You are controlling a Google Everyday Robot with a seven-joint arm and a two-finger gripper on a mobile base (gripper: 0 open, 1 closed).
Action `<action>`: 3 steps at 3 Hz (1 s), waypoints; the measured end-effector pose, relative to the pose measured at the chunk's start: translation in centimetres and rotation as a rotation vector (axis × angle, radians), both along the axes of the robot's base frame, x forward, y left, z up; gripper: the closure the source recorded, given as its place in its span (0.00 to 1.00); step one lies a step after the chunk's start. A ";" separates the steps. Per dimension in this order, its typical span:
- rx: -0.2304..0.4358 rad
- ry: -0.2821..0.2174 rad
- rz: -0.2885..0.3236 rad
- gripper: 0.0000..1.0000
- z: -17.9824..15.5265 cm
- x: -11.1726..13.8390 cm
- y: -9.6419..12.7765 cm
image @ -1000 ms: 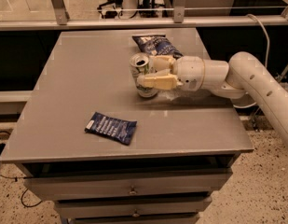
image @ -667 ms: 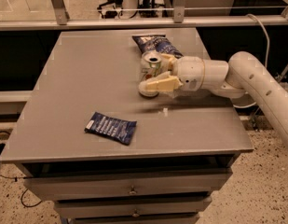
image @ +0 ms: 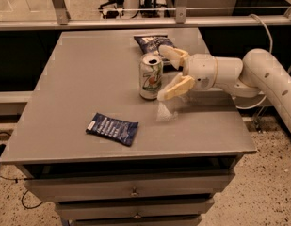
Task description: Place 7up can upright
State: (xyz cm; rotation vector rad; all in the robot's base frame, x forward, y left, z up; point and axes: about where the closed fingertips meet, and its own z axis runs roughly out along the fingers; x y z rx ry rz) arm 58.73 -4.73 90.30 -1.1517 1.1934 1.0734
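Table (image: 65,93): grey, fills mid-frame.
Arm (image: 267,74): white, enters from right.
Gripper (image: 162,73): centre, just right of can; fingers (image: 175,87) spread open, holding nothing.
Near bag (image: 112,128): dark blue, flat, lower left.
Far bag (image: 149,42): upper centre, behind gripper.
Can (image: 150,76): upright, table centre.

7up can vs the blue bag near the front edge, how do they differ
The 7up can stands upright; the front blue bag lies flat. The can is whitish-silver with green, the bag dark blue. The can sits beside the open claw, the bag apart from it. Both rest on the grey table.
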 end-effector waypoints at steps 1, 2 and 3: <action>-0.032 -0.024 -0.044 0.00 3.5 -0.4 -2.5; -0.090 -0.083 -0.104 0.00 10.3 -0.9 -5.6; -0.090 -0.081 -0.102 0.00 10.2 -0.9 -5.4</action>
